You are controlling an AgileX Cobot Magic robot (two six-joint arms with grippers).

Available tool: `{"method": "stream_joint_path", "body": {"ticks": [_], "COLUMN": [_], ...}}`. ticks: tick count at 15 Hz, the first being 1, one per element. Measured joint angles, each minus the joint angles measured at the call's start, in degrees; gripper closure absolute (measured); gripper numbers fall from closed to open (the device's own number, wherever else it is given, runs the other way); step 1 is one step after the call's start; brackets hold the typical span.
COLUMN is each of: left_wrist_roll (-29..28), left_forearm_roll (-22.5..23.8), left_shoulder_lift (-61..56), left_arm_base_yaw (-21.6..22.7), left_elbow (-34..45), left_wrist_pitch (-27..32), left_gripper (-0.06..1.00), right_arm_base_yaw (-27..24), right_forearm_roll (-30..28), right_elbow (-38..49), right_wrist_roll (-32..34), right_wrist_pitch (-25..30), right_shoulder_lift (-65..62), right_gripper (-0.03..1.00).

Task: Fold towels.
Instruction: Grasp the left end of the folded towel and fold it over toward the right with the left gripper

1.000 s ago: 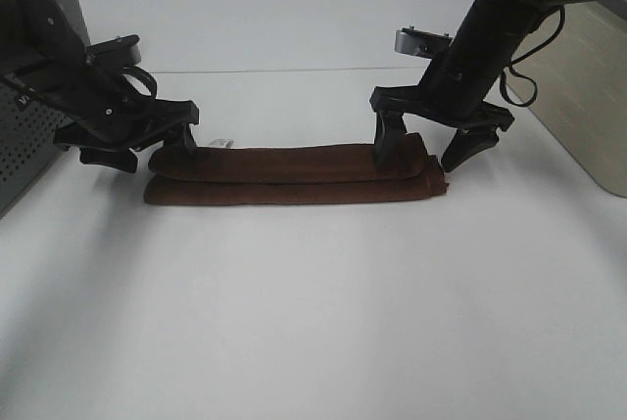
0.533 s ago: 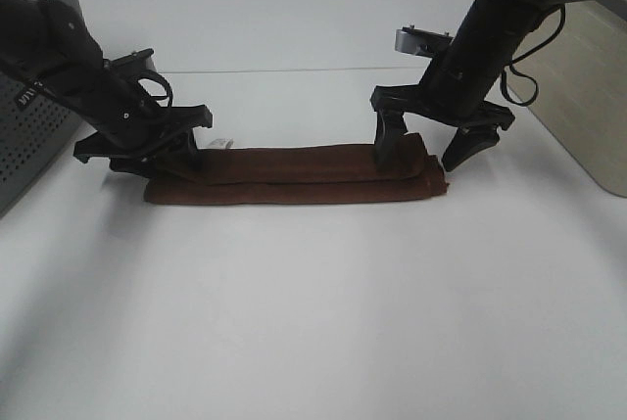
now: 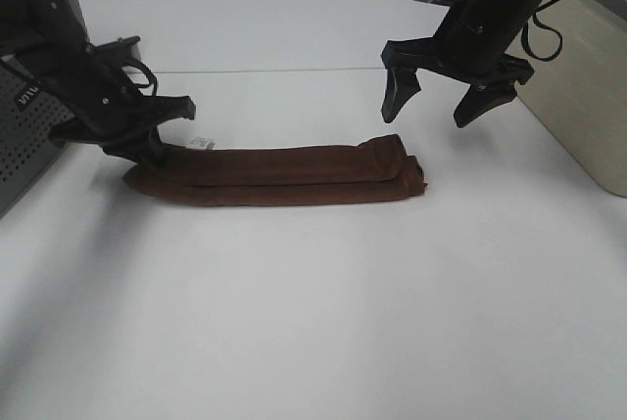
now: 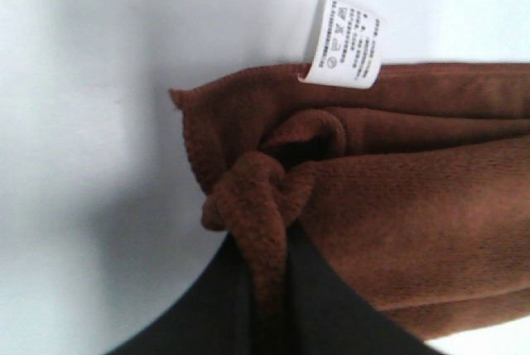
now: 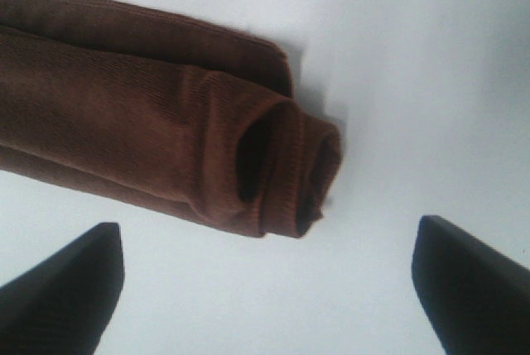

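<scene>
The dark brown towel (image 3: 279, 175) lies folded into a long narrow strip across the white table, its white tag (image 3: 204, 141) at the left end. My left gripper (image 3: 147, 146) is shut on the towel's left end; the left wrist view shows the cloth (image 4: 397, 206) pinched between the fingers (image 4: 323, 305), with the tag (image 4: 346, 40) beside it. My right gripper (image 3: 441, 97) is open and empty, raised above the towel's right end. The right wrist view shows the folded end (image 5: 248, 156) between the spread fingertips (image 5: 66, 280).
A grey perforated box (image 3: 24, 136) stands at the left edge. A beige panel (image 3: 578, 87) stands at the right edge. The table (image 3: 313, 322) is bare white in front of the towel.
My right gripper rose from the towel's right end, still open. My left gripper closed on the left end and pulled the towel a little to the left.
</scene>
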Motion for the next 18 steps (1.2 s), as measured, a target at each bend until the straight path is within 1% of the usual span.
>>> {"method": "stream_joint_path", "body": {"ticks": [1, 2, 3, 5, 6, 8, 10, 12, 13, 14, 15, 16, 18], "left_wrist_roll": [-1.5, -2.0, -2.6, -4.0, -5.1, -7.8, -10.9, -14.2, -16.2, -18.3, -20.7, -22.3, -23.1], "left_forearm_roll": [3.4, 4.6, 5.7, 5.6, 5.0, 3.6, 2.2, 1.1, 1.1, 1.1, 1.0, 0.5, -2.0], "left_shoulder_lift": [-3.7, -4.9, -6.7, -8.2, -8.2, -8.0, -5.6, -0.9, 1.7, 4.4, 6.9, 8.9, 10.3], "left_arm_base_yaw": [0.7, 0.8, 0.8, -0.2, -1.4, -5.2, -9.7, -13.8, -15.2, -16.4, -17.4, -18.2, -19.4], "left_elbow": [-0.1, -0.3, -1.4, -5.9, -8.9, -13.1, -17.2, -21.4, -23.5, -25.9, -28.1, -29.5, -30.7], "left_wrist_pitch": [1.7, 2.5, 5.0, 10.8, 13.3, 15.8, 16.0, 16.0, 16.0, 16.0, 15.8, 15.3, 12.7], "left_gripper": [0.90, 0.90, 0.90, 0.90, 0.90, 0.90, 0.90, 0.90, 0.88, 0.84, 0.75, 0.64, 0.44], "right_arm_base_yaw": [0.0, 0.0, 0.0, 0.0, 0.0, 0.0, 0.0, 0.0, 0.0, 0.0, 0.0, 0.0, 0.0], "right_forearm_roll": [0.0, 0.1, 0.6, 1.0, 1.0, 1.0, 0.9, 0.9, 0.9, 0.9, 0.8, 0.7, 0.3], "right_elbow": [0.0, 0.0, 0.0, 0.0, 0.0, 0.0, 0.0, 0.0, 0.0, 0.0, 0.0, 0.0, 0.0], "right_wrist_roll": [0.0, 0.0, 0.0, 0.0, 0.0, 0.0, 0.0, 0.0, 0.0, 0.0, 0.0, 0.0, 0.0], "right_wrist_pitch": [1.1, 1.5, 2.2, 4.3, 5.3, 6.7, 8.1, 9.2, 9.9, 10.4, 11.1, 12.0, 12.7], "right_shoulder_lift": [-0.9, -1.2, -1.8, -3.1, -3.8, -6.0, -8.7, -11.1, -12.0, -12.9, -13.3, -13.4, -13.3], "right_gripper": [0.09, 0.09, 0.09, 0.09, 0.09, 0.09, 0.09, 0.09, 0.09, 0.09, 0.09, 0.09, 0.09]}}
